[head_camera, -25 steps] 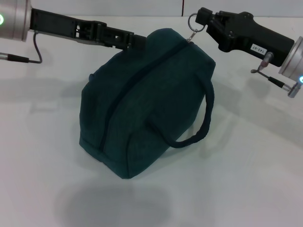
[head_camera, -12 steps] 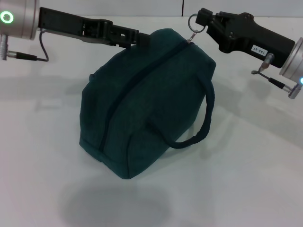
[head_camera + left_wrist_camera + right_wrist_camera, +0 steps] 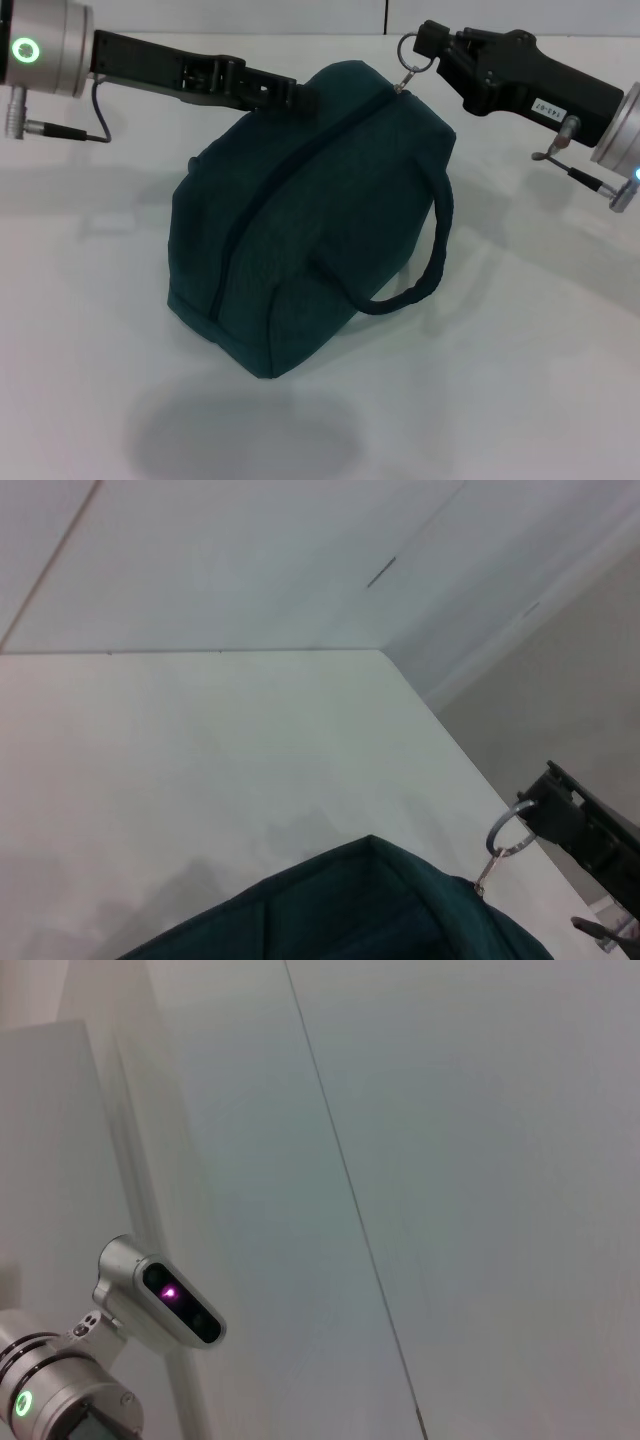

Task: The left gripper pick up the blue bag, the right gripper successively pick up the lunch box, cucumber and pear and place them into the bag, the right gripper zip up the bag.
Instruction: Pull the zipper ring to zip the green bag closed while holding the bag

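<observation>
White table (image 3: 560, 400) all round, blue bag (image 3: 300, 240) mid-frame, zipped. My right gripper (image 3: 425, 45) upper right, fingers pinching the ring pull (image 3: 408, 46); left gripper (image 3: 300, 97) upper left, not gripping yet. Zipping looks done, so next I'd close my left gripper on the bag.

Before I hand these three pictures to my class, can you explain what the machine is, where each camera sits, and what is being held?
It is a two-armed robot; each black arm ends in a pincer. The wide picture looks down from its head; the other two come from cameras on its wrists.

On the white table is one thing: the blue bag, zipped shut, one loop handle drooping.

The left pincer reaches the bag's upper back edge; it isn't gripping yet. The right pincer holds the ring zipper pull at the bag's top corner.

The left wrist view shows that corner and ring. The right wrist view shows only the wall, part of the table and part of the robot.
</observation>
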